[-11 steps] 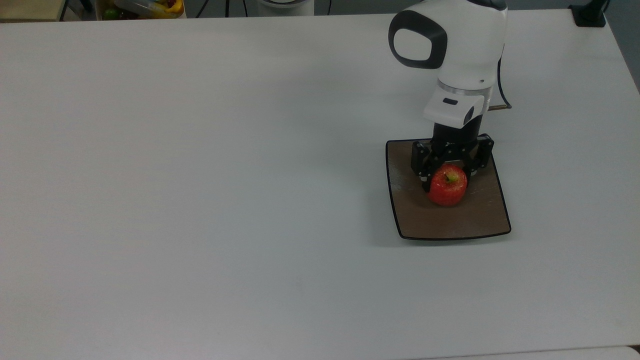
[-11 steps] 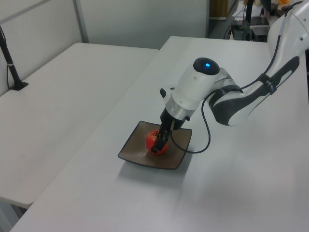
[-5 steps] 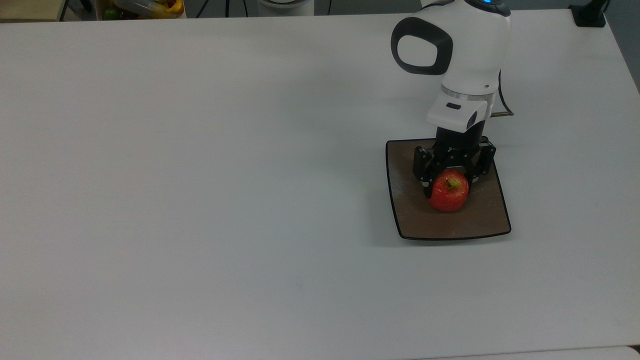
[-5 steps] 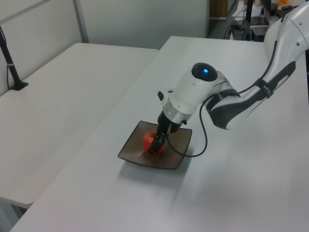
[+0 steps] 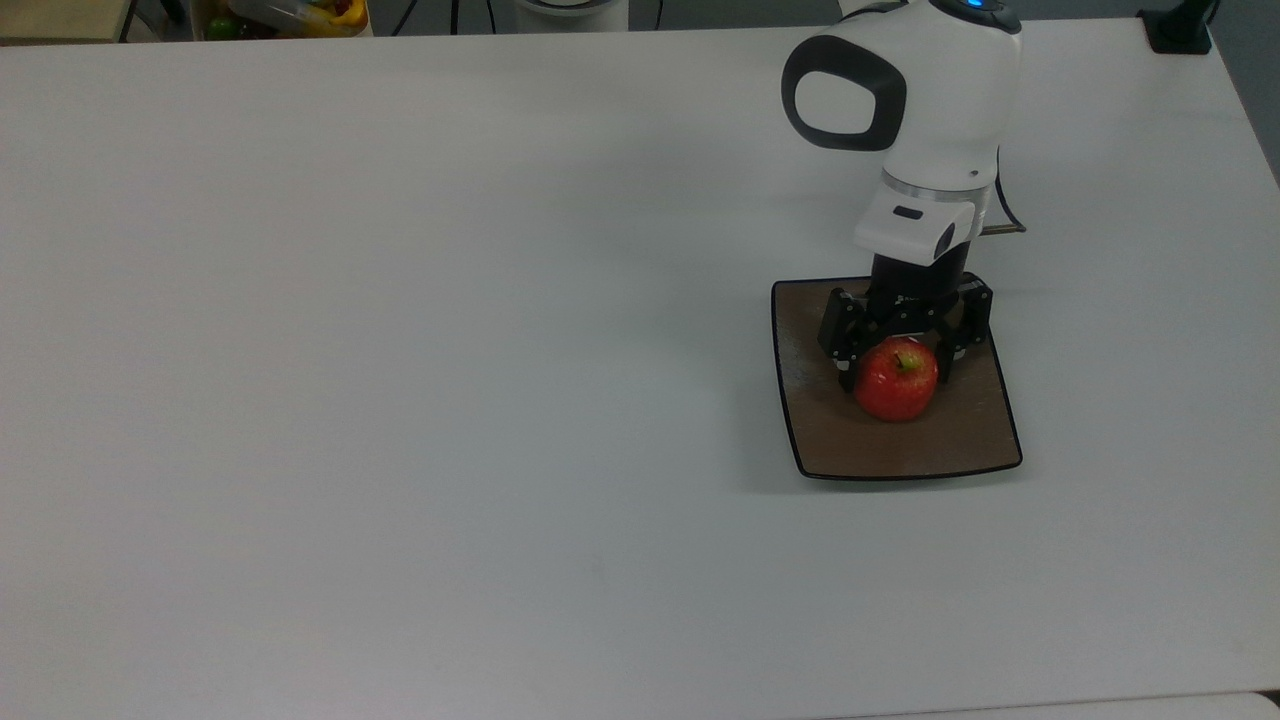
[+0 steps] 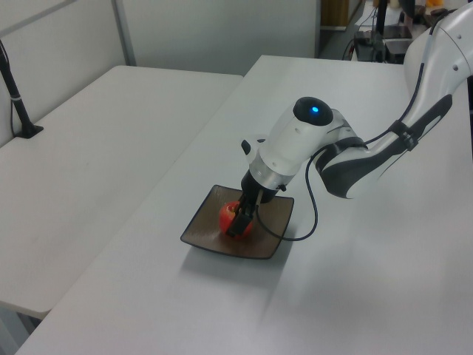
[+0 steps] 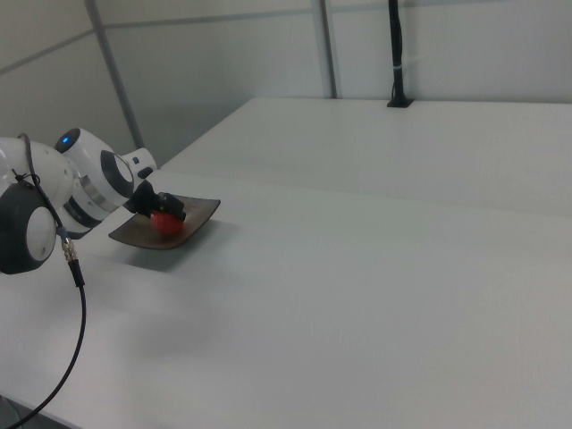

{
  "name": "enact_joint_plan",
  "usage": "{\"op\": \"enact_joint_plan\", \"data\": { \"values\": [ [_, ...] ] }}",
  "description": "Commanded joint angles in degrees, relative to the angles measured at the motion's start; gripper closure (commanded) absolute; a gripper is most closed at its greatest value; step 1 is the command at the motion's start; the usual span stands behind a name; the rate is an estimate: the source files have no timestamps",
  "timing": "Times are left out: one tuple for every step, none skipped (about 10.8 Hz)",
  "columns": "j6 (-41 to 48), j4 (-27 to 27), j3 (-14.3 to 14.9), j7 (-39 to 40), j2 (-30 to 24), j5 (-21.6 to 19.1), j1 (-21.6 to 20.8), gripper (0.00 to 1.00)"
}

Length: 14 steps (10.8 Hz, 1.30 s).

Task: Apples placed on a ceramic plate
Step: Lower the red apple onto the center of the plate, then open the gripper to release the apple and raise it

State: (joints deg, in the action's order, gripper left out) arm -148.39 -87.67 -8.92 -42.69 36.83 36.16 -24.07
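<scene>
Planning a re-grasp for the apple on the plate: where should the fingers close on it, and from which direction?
Probably across the apple's widest middle, coming straight down from above: it sits stem-up on the flat plate, its round sides free. The tool already straddles it that way, one finger at each side in the top view.

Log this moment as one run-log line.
end effector: open, straddling apple | apple: resting on ceramic plate | phase: releasing
</scene>
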Motion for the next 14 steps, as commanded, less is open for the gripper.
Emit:
{"op": "enact_joint_plan", "data": {
  "values": [
    [-0.6, 0.0, 0.5, -1.7, -1.6, 1.2, 0.2, 0.0],
    [-0.2, 0.0, 0.5, -1.6, -3.0, 0.6, 0.5, 0.0],
    [0.6, 0.0, 0.5, -1.7, -4.5, 0.3, 0.6, 0.0],
    [2.3, 0.0, 0.5, -1.7, -6.0, 0.0, 0.9, 0.0],
    [3.4, 0.0, 0.5, -1.7, -7.6, -1.4, 1.0, 0.0],
    [4.1, -0.1, 0.5, -1.7, -9.2, -3.5, 1.0, 0.0],
    [4.2, -0.1, 0.5, -1.7, -11.0, -6.1, 1.8, 0.0],
    [5.7, -0.2, 0.5, -1.7, -12.9, -9.3, 2.7, 0.0],
    [7.7, -0.1, 0.5, -1.7, -14.8, -12.5, 2.9, 0.0],
    [9.9, -0.1, 0.5, -1.7, -17.0, -15.6, 3.8, 0.0],
    [12.9, -0.2, 0.7, -1.6, -19.1, -18.8, 4.2, 0.0],
    [15.7, -0.5, 1.0, -1.4, -21.2, -22.4, 5.2, 0.0],
    [19.2, -0.5, 1.4, -1.4, -23.1, -25.5, 5.8, 0.0],
    [24.3, -0.4, 1.7, -1.4, -24.3, -27.7, 5.9, 0.0]
  ]
}}
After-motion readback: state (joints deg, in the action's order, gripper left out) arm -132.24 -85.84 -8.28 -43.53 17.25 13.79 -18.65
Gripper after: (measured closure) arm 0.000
